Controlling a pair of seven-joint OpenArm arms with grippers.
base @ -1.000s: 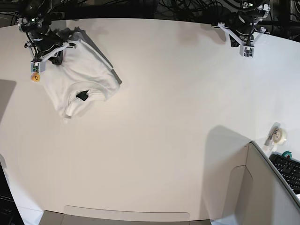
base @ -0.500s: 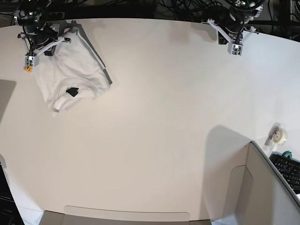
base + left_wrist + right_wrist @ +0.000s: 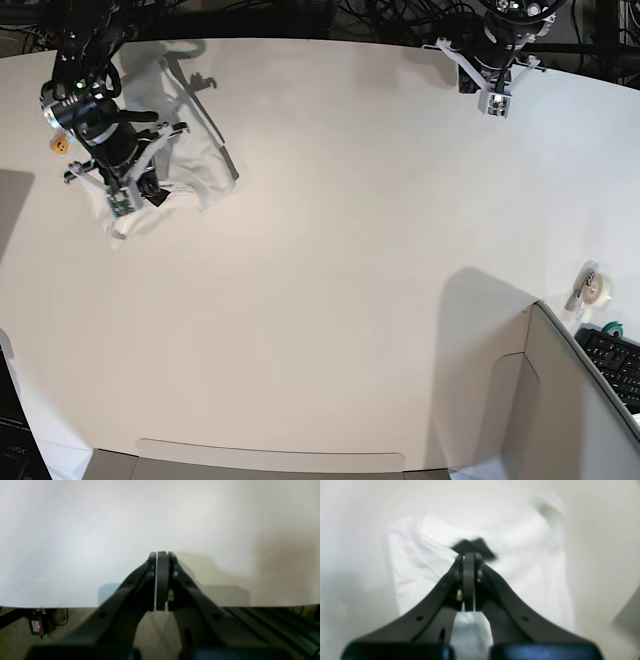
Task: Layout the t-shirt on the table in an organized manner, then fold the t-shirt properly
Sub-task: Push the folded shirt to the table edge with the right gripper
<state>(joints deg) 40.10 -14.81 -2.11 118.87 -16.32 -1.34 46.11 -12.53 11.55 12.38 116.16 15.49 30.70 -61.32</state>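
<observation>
The white t-shirt (image 3: 196, 172) lies folded into a compact bundle at the far left of the white table (image 3: 350, 250). No print shows, only a black neck label (image 3: 473, 545). My right gripper (image 3: 127, 204) is shut and hovers over the shirt's near part; in the right wrist view its closed tips (image 3: 469, 556) sit just below the label, with the shirt (image 3: 532, 575) spread beneath. I cannot tell whether it touches the cloth. My left gripper (image 3: 497, 104) is shut and empty at the far right back of the table; in its own view (image 3: 162, 555) it hangs over bare tabletop (image 3: 100, 530).
A grey box-like bin (image 3: 560, 400) stands at the front right. A tape roll (image 3: 597, 288) and a keyboard (image 3: 615, 365) lie beyond it. A small yellow object (image 3: 60, 146) sits left of the shirt. Cables run along the back edge.
My right arm has swung from the shirt's back edge to over its front part. The shirt slid left and back a little earlier. My left arm shifted slightly toward the table's middle.
</observation>
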